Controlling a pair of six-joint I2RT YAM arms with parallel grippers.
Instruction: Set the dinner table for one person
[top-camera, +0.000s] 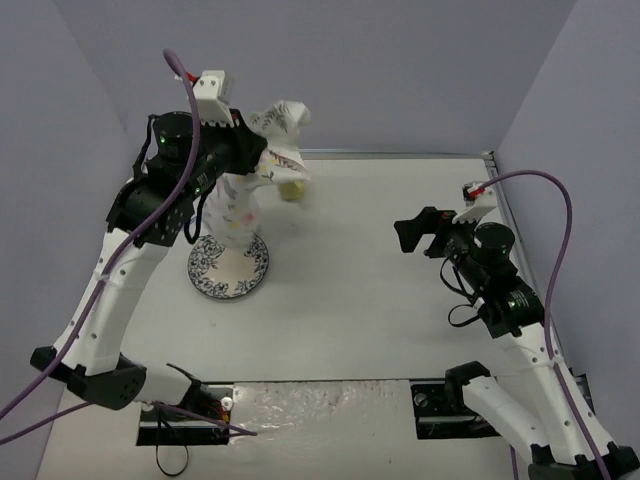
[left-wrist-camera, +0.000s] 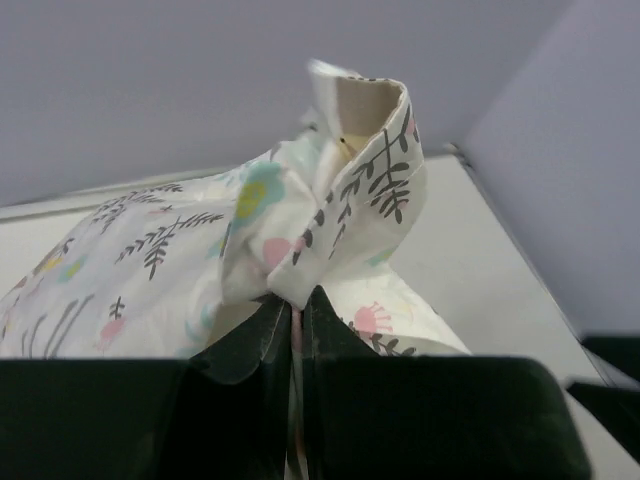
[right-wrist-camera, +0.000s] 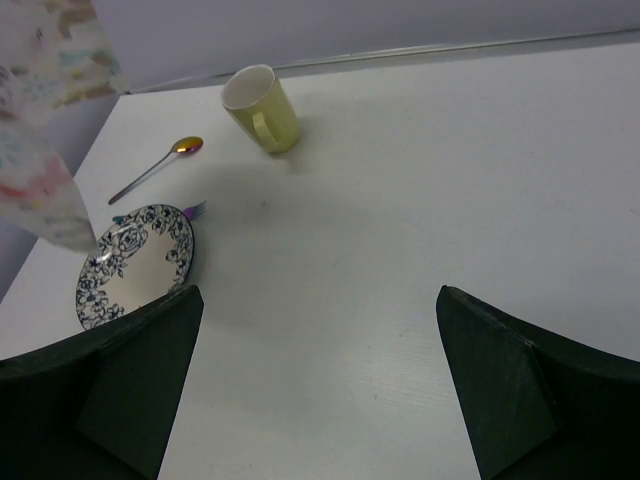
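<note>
My left gripper is shut on a white cloth mat printed with pastel flowers and leaves, and holds it high so it hangs down over a blue-patterned plate. In the left wrist view the cloth bunches between my fingers. My right gripper is open and empty above the right half of the white dinner table. In the right wrist view I see the plate, a yellow-green mug, a spoon and a purple fork tip on the table.
The mug stands at the back, partly behind the hanging cloth. Grey walls close in the table on three sides. A metal edge strip runs along the right side. The arm bases sit at the near edge.
</note>
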